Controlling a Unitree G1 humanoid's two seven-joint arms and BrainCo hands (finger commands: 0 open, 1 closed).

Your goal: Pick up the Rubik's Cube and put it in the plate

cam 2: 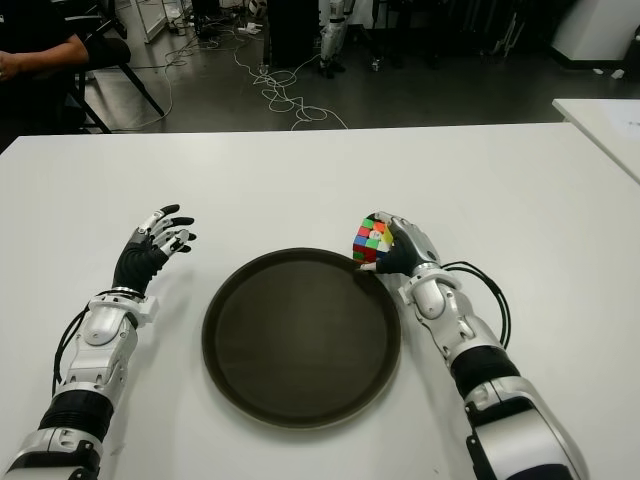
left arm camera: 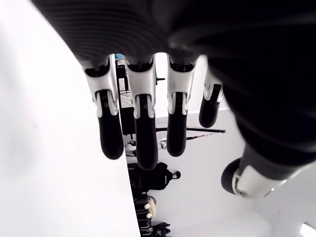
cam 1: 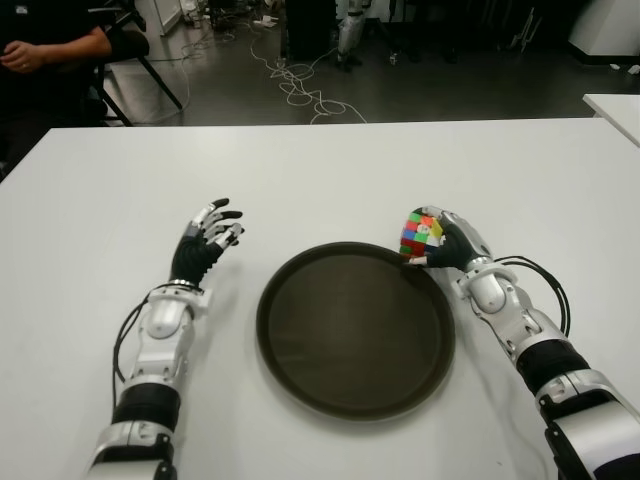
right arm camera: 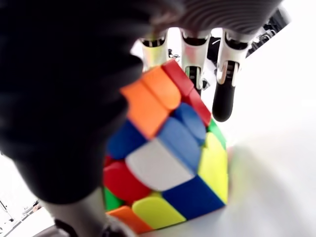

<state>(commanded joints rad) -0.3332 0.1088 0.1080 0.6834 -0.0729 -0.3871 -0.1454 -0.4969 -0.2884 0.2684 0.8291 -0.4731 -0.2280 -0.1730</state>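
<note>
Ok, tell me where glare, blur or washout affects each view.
Left eye view: the round dark brown plate carries a soft sheen, and the white table is evenly lit. Right wrist view: the multicoloured Rubik's Cube in the right hand is soft-focused against a washed-out background. Left wrist view: the left hand is dark against bright white.

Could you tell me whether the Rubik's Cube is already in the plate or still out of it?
Out: the right hand grips the Rubik's Cube at the plate's far right rim; the plate holds nothing.

Both eye views look forward and down over the same table (cam 1: 330,170); each wrist view sits close behind its own fingers.
</note>
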